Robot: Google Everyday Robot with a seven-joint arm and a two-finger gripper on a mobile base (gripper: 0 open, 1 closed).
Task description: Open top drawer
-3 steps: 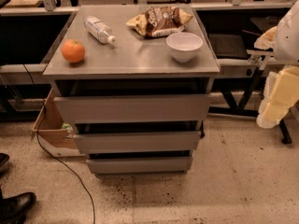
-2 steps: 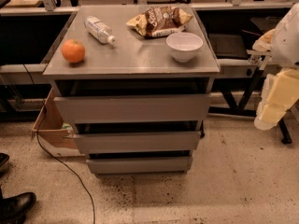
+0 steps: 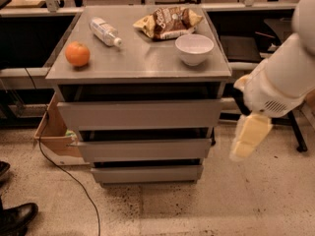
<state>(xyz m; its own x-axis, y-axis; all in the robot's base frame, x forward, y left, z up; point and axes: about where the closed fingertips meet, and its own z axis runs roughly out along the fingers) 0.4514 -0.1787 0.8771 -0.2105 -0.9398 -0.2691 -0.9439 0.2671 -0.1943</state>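
Grey top drawer (image 3: pixel 140 113); cream gripper (image 3: pixel 248 139) at right.

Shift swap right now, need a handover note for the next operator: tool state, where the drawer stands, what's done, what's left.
Tool: hangs right of the cabinet, a little higher than the cabinet top, touching nothing.
Top drawer: no interior showing, reads as shut.
On the cabinet top: orange, bottle lying on its side, chip bag, bowl.
Done: nothing on the drawer yet.
Left: bring the tool across to the top drawer's flat front, probably catch an edge, then pull it out.
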